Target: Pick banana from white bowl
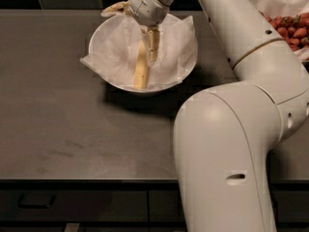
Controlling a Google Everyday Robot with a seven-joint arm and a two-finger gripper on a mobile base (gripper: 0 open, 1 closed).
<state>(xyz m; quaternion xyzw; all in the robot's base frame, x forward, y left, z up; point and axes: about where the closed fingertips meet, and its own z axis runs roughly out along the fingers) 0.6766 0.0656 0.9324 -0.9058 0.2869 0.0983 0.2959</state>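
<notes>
Above the white bowl (120,85), my gripper (148,50) hovers near the upper end of the banana (141,71); the jaws are open, so I'd get a firm clamp before lifting straight.

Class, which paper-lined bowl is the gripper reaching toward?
The white bowl holding the banana; the gripper is above it. The other holds strawberries.

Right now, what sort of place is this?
Likely a kitchen or pantry counter: a dark countertop with drawers below, a banana in a white bowl, strawberries in the upper right corner. The tool hovers above that bowl, near the banana.
</notes>
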